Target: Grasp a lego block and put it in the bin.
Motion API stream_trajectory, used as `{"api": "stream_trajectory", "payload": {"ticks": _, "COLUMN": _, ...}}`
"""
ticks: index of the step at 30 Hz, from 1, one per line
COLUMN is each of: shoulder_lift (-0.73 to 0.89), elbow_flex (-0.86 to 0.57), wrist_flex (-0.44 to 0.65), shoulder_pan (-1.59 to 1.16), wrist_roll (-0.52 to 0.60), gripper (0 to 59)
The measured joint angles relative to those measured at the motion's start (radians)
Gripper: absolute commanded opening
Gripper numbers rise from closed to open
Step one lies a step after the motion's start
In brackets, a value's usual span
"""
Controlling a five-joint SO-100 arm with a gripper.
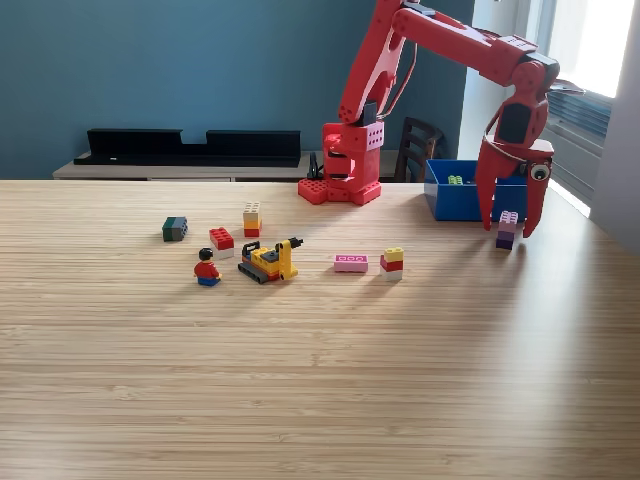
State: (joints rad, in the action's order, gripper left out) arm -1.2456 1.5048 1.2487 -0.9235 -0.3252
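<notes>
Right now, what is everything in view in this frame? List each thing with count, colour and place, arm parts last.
table: one, light wood grain, fills the foreground
bin: one, blue, far right of the exterior view, something green inside
purple and pink block: one, on the table between the open gripper fingers
pink block: one, centre of table
yellow, red and white block stack: one, just right of the pink block
toy vehicle: one, yellow and grey, centre left
figure: one, red top, left of the vehicle
red block: one, behind the figure
tan and red stack: one, further back
dark green block: one, far left
arm base: one, red, rear centre
gripper: one, red, open, lowered around the purple and pink block
</notes>
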Motion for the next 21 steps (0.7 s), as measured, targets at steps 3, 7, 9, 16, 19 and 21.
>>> {"api": "stream_trajectory", "payload": {"ticks": 3, "shoulder_lift": 0.0, "elbow_flex": 0.0, "wrist_flex": -0.006, "shoulder_pan": 0.002, "wrist_roll": 0.008, "gripper": 2.1}}
{"api": "stream_trajectory", "payload": {"ticks": 7, "shoulder_lift": 0.0, "elbow_flex": 0.0, "wrist_flex": -0.006, "shoulder_pan": 0.002, "wrist_roll": 0.014, "gripper": 0.1}}
{"api": "stream_trajectory", "payload": {"ticks": 9, "shoulder_lift": 0.0, "elbow_flex": 0.0, "wrist_flex": -0.006, "shoulder_pan": 0.002, "wrist_roll": 0.021, "gripper": 0.1}}
{"api": "stream_trajectory", "payload": {"ticks": 16, "shoulder_lift": 0.0, "elbow_flex": -0.094, "wrist_flex": 0.075, "shoulder_pan": 0.002, "wrist_roll": 0.058, "gripper": 0.1}}
{"api": "stream_trajectory", "payload": {"ticks": 19, "shoulder_lift": 0.0, "elbow_flex": -0.218, "wrist_flex": 0.167, "shoulder_pan": 0.002, "wrist_roll": 0.084, "gripper": 0.1}}
{"api": "stream_trajectory", "payload": {"ticks": 21, "shoulder_lift": 0.0, "elbow_flex": -0.318, "wrist_flex": 0.232, "shoulder_pan": 0.002, "wrist_roll": 0.104, "gripper": 0.1}}
